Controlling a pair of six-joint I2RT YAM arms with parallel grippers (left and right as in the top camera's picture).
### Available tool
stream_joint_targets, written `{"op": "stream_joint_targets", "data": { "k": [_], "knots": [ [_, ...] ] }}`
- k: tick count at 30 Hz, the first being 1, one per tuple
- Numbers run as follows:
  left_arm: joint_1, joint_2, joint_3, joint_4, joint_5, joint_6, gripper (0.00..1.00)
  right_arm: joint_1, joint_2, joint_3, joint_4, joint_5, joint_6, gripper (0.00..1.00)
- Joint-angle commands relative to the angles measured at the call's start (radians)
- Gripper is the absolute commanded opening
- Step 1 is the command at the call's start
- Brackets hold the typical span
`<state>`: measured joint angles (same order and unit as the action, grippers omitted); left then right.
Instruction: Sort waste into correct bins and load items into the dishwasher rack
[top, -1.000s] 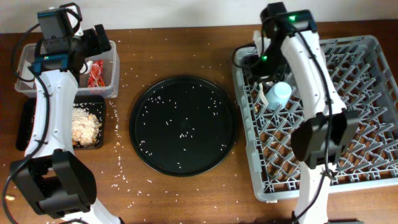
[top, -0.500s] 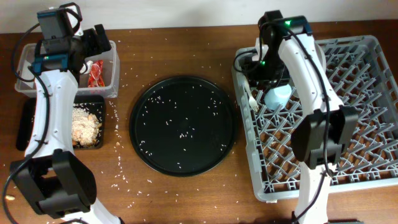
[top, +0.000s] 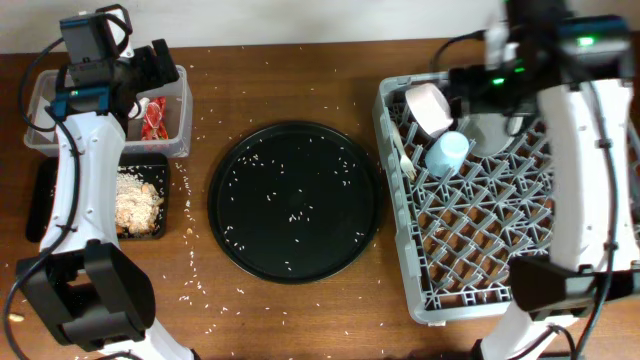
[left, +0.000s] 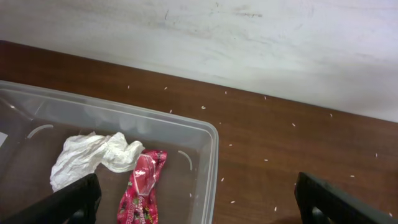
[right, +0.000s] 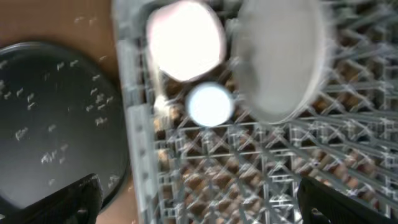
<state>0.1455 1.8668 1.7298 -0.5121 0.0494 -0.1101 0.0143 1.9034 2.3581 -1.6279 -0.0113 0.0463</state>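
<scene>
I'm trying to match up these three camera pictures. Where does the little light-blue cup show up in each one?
Overhead: the light-blue cup sits in the grey rack, near its upper left corner, just below the white bowl.
Left wrist: not in it.
Right wrist: upper middle, blurred, just below the bowl.
Shared landmark: the white bowl, seen in the overhead and right wrist views.

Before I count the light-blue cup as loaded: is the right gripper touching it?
Apart. The right wrist view shows bare rack between the light-blue cup and the open fingers of the right gripper.
</scene>
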Motion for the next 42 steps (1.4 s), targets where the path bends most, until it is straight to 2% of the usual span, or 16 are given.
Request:
{"op": "stream_joint_targets", "data": {
  "k": [1,3,4,7,11,16,19,22,27,34,42],
  "knots": [
    [0.004,0.001,0.001,0.002,0.007,-0.005,0.99,-0.122,-0.049,-0.002,0.078,-0.116,-0.098,0.99],
    [0.004,0.001,0.001,0.002,0.007,-0.005,0.99,-0.128,-0.137,-0.043,0.217,-0.100,-0.098,0.99],
    [0.004,0.001,0.001,0.002,0.007,-0.005,0.99,-0.108,-0.223,-0.117,0.344,-0.051,-0.098,0.98],
    [0.004,0.001,0.001,0.002,0.007,-0.005,0.99,-0.060,-0.424,-0.347,0.516,0.007,-0.069,0.99],
    [0.004,0.001,0.001,0.002,0.007,-0.005,0.99,-0.060,-0.707,-0.781,0.755,0.047,-0.027,0.99],
    [0.004,0.001,0.001,0.002,0.007,-0.005,0.99,-0.060,-1.141,-1.468,1.175,0.050,0.020,0.98],
    [0.004,0.001,0.001,0.002,0.007,-0.005,0.99,-0.060,-1.492,-1.920,1.439,0.050,0.096,0.98],
    [0.004,0.001,0.001,0.002,0.007,-0.005,0.99,-0.060,-1.688,-2.136,1.548,0.049,0.143,0.98],
    [0.004,0.001,0.001,0.002,0.007,-0.005,0.99,-0.060,-1.828,-2.284,1.686,0.046,0.158,0.99],
    [0.004,0.001,0.001,0.002,0.007,-0.005,0.99,-0.060,-1.900,-2.353,1.546,0.045,0.156,0.99],
    [0.004,0.001,0.001,0.002,0.007,-0.005,0.99,-0.060,-1.898,-2.353,1.548,0.039,0.123,0.98]
  ]
}}
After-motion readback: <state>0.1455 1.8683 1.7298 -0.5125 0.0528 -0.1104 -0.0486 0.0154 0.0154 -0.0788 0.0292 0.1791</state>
